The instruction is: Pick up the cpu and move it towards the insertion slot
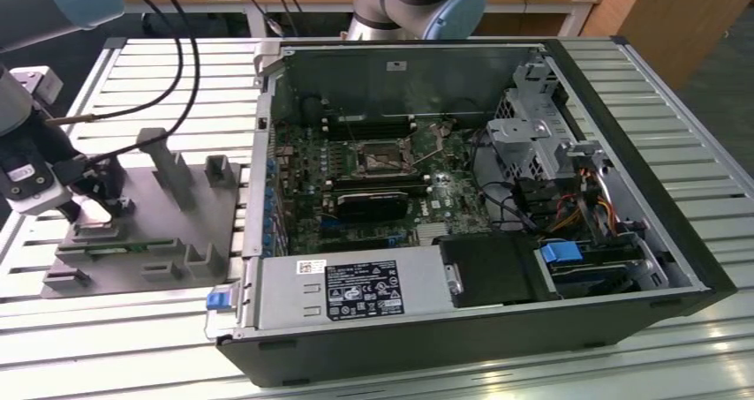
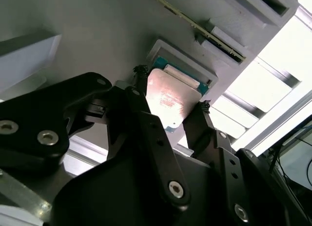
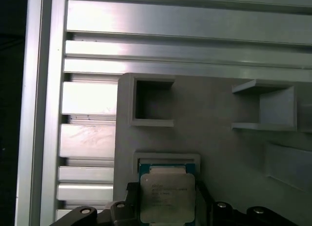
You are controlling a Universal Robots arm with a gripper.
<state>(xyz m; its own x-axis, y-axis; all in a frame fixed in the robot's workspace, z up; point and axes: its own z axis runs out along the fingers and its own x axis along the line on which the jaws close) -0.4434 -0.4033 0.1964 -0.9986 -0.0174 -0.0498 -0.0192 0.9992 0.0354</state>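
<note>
We pinch the shiny silver square cpu [image 2: 168, 103] in the black gripper [image 2: 172, 88] near the edge of the grey plate [image 3: 219, 102]; thin grip may slip

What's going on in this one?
A single robot arm has its tool closed on two opposite edges of the cpu, right over the square pocket of a grey fixture plate on the exterior view's left. The insertion slot sits inside the open computer case, well off to the exterior view's right, so the cpu is nowhere near it.
</note>
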